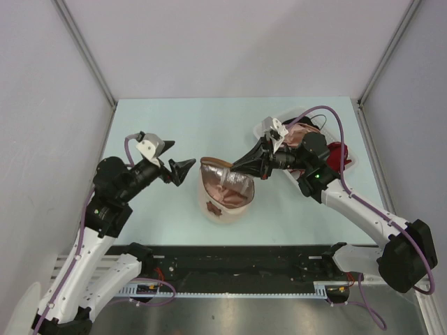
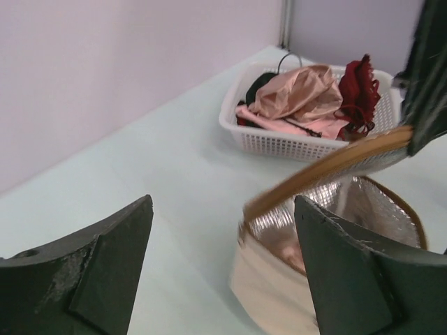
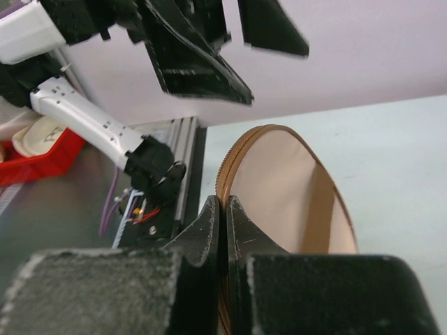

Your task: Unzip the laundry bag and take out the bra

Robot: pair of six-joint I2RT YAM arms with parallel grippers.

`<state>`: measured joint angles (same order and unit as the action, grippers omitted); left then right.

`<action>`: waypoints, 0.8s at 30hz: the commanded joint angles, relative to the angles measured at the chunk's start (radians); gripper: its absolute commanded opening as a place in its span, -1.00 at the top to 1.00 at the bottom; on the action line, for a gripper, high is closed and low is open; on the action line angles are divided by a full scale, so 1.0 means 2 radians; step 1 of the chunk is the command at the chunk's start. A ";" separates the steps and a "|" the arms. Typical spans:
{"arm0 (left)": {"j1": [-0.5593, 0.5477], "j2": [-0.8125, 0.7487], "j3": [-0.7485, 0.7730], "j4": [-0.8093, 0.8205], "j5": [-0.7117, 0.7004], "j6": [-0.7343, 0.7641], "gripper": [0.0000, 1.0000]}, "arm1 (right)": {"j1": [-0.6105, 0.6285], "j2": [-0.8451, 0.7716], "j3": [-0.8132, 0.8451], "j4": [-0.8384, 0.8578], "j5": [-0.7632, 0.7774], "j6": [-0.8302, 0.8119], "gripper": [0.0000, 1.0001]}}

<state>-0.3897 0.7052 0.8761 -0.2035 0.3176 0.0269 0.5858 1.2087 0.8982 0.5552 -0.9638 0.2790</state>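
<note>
Pincer on right arm tight on raised lid of laundry bag; left pincer agape beside.

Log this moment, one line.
laundry bag: lid lifted | right gripper: shut on lid | left gripper: open, beside bag | bra: not out

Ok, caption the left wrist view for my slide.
Open left fingers frame the bag, its lid held up by the right fingers; a basket of garments sits behind.
</note>
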 commanded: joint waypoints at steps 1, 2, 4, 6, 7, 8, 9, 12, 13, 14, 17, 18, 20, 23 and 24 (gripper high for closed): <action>0.002 -0.004 0.009 0.014 0.110 0.109 -0.74 | -0.001 0.001 0.025 -0.028 -0.037 -0.001 1.00; 0.001 0.000 0.019 0.000 0.125 0.115 -0.74 | -0.001 0.002 0.026 -0.034 -0.035 -0.001 1.00; 0.000 0.022 0.027 -0.040 0.175 0.125 -0.75 | -0.001 0.004 0.026 -0.044 -0.037 0.003 1.00; -0.005 0.039 0.036 -0.046 0.187 0.119 -0.75 | 0.000 0.007 0.025 -0.048 -0.040 0.008 1.00; -0.011 0.041 0.035 -0.042 0.199 0.117 -0.76 | 0.000 0.008 0.025 -0.050 -0.042 0.010 1.00; -0.016 0.042 0.033 -0.031 0.199 0.116 -0.76 | 0.001 0.008 0.026 -0.051 -0.043 0.010 1.00; -0.020 0.042 0.031 -0.023 0.199 0.112 -0.79 | 0.001 0.008 0.025 -0.052 -0.047 0.009 1.00; -0.033 0.050 0.030 -0.007 0.196 0.113 -0.81 | 0.002 0.006 0.025 -0.048 -0.056 0.009 1.00; -0.039 0.061 0.032 -0.009 0.196 0.115 -0.81 | 0.002 0.005 0.025 -0.047 -0.057 0.010 1.00; -0.043 0.068 0.038 -0.012 0.199 0.118 -0.81 | 0.002 0.005 0.025 -0.045 -0.058 0.011 1.00; -0.058 0.090 0.047 -0.019 0.196 0.125 -0.80 | 0.002 0.007 0.025 -0.038 -0.065 0.022 1.00; -0.062 0.093 0.046 -0.014 0.196 0.127 -0.81 | 0.001 0.008 0.025 -0.033 -0.070 0.027 1.00; -0.071 0.101 0.042 -0.007 0.197 0.129 -0.81 | 0.000 0.011 0.025 -0.028 -0.076 0.037 1.00; -0.080 0.117 0.044 0.000 0.192 0.134 -0.79 | 0.000 0.016 0.025 -0.022 -0.086 0.045 1.00; -0.081 0.120 0.045 0.002 0.194 0.133 -0.79 | 0.000 0.017 0.026 -0.020 -0.087 0.048 1.00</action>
<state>-0.5335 0.9249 0.9314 -0.2440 0.6586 0.2279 0.5858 1.2354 0.8986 0.4412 -1.0908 0.3305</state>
